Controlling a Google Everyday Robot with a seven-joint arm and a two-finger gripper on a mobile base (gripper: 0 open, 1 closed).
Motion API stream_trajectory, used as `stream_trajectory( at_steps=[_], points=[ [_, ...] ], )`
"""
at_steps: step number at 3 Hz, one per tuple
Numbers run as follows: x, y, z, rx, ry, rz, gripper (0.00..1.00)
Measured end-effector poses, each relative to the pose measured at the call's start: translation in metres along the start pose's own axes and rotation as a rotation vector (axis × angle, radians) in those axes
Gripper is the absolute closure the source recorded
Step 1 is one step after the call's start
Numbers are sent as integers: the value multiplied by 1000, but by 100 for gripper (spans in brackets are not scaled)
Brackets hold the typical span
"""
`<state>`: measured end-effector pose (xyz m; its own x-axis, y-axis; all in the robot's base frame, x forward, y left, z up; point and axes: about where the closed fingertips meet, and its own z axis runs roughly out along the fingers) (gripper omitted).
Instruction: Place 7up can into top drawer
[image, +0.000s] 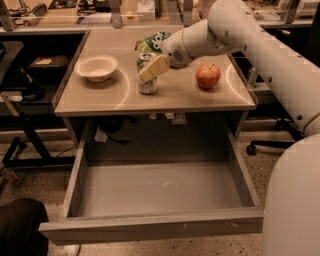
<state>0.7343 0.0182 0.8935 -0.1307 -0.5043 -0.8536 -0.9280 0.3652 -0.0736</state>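
The 7up can stands upright on the tabletop, a little left of the middle. My gripper reaches in from the right and its cream fingers sit around the can's upper part; the far finger is hidden behind the can. The top drawer is pulled fully open below the table's front edge, and its grey floor is bare.
A white bowl stands on the table's left part. A red apple sits to the right of the can. A green chip bag lies behind the can. My white arm fills the right side. A dark shape is at bottom left.
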Motion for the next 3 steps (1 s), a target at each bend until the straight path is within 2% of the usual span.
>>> stream_trajectory(
  at_steps=[3],
  points=[
    [3, 9, 27, -50, 0, 8, 0]
  ],
)
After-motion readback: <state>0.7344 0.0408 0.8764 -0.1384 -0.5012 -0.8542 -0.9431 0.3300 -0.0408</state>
